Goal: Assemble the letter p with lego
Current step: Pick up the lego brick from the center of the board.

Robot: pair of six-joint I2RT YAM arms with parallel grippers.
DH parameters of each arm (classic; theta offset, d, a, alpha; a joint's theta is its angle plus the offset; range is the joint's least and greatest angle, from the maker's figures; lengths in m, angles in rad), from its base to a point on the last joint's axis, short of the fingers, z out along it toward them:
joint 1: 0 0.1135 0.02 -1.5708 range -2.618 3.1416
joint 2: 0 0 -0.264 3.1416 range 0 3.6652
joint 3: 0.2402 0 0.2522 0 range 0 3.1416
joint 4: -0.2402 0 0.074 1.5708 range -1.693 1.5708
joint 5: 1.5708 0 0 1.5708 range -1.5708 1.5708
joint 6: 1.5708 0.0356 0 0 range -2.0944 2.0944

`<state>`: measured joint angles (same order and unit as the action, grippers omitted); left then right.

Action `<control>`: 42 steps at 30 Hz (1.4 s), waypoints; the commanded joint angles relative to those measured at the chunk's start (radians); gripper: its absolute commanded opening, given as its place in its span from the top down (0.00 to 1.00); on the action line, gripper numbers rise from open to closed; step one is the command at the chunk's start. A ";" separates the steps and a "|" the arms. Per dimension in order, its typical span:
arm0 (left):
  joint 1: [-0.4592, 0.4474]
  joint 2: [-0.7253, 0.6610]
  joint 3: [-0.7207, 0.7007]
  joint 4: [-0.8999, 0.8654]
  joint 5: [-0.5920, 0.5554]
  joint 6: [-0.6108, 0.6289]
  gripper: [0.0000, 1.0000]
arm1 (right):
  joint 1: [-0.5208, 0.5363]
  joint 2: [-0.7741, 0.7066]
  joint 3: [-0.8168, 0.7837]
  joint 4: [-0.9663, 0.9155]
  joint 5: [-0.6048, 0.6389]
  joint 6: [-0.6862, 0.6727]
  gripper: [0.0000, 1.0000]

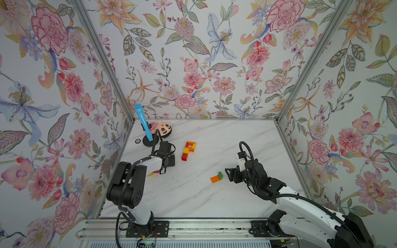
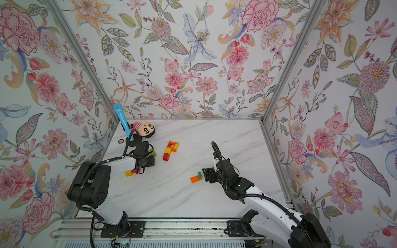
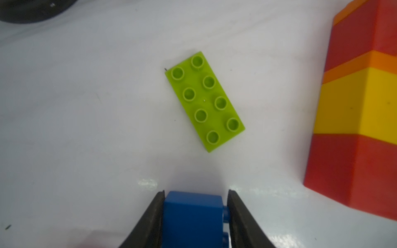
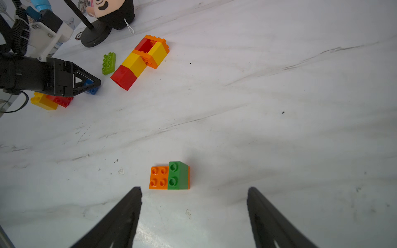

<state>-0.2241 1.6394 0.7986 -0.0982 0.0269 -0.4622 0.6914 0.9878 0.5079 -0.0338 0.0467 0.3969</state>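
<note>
- One brick in hand: left claw closed narrow on a blue brick, jaws pressing both its sides, low over the surface; whether lifted clear, cannot tell
- Judged step: fetching that brick for the letter P, which lies flat mid-surface in red, yellow and orange, stem and loop already readable
- Next: lift, carry toward the P, line up studs, press home; calls for a straight, square grip and a free spot, not obvious from here
- Right claw spread wide, holding nothing, poised just short of an orange-and-green pair
- Lime plate near blue brick and P, off to one side of the path; keep clear of it
- Yellow and red bricks just beside the left claw; plush doll and blue toy microphone in the far corner, well apart from the work
</note>
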 commanded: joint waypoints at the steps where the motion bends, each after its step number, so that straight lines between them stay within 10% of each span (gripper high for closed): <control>1: 0.000 -0.107 -0.053 0.037 0.152 -0.112 0.65 | 0.013 -0.014 -0.038 0.174 -0.071 0.100 0.22; 20: -0.347 -0.457 -0.238 0.401 0.148 -0.751 0.68 | 0.386 0.400 -0.068 0.955 0.161 0.086 0.26; 42: -0.504 -0.467 -0.262 0.441 0.039 -0.871 0.70 | 0.423 0.651 0.104 1.067 0.413 -0.012 0.54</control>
<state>-0.7158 1.1942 0.5579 0.3336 0.0975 -1.3087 1.1069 1.6207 0.5770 0.9859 0.4118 0.4252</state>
